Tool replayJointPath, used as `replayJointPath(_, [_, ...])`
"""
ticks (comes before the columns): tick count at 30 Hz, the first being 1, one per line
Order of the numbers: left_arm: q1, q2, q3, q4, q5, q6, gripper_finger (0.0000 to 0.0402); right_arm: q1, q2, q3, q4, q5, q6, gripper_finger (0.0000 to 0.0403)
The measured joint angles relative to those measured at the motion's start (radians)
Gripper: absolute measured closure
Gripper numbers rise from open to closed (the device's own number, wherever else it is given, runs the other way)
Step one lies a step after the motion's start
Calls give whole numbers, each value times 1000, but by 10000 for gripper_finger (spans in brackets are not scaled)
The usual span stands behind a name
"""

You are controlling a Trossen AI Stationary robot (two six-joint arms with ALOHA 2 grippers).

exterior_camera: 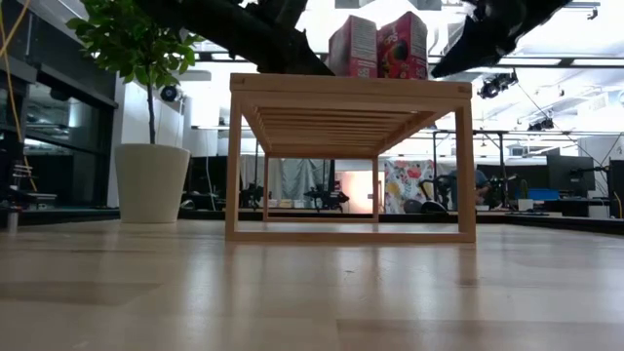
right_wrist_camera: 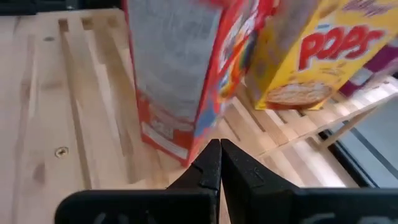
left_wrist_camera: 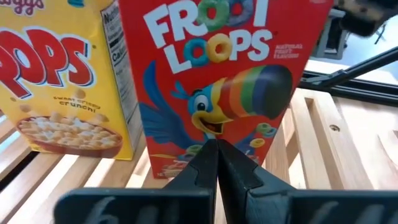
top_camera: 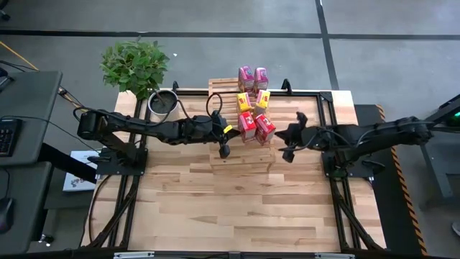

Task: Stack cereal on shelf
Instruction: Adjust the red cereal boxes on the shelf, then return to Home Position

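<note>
Standing in three pairs on the slatted shelf (top_camera: 241, 155), pink at the back, yellow midway, red in front, the cereal boxes (top_camera: 254, 104) lie between the left gripper (top_camera: 224, 151) and right gripper (top_camera: 287, 154), both closed and empty.

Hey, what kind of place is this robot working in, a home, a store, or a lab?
Most likely a robotics lab or workshop: a framed butcher-block table on a grey concrete floor, with desks and monitors in the room behind.

A robotics lab — monitors (exterior_camera: 570, 175) and rigs behind the butcher-block table (top_camera: 237, 194).
</note>
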Motion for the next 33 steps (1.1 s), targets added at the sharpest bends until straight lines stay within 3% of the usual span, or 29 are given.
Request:
replayJointPath(5, [0, 0, 0, -3, 3, 9, 401, -12, 5, -62, 101, -15, -2, 403])
replayJointPath(16, [3, 0, 0, -2, 26, 62, 401, -12, 9, -68, 215, -104, 3, 403])
replayJointPath(25, [3, 0, 0, -7, 127, 105, 401, -12, 9, -68, 263, -109, 18, 403])
replayJointPath(33, [-26, -128, -1, -175, 145, 95, 401, -11, -11, -20, 72, -79, -5, 403])
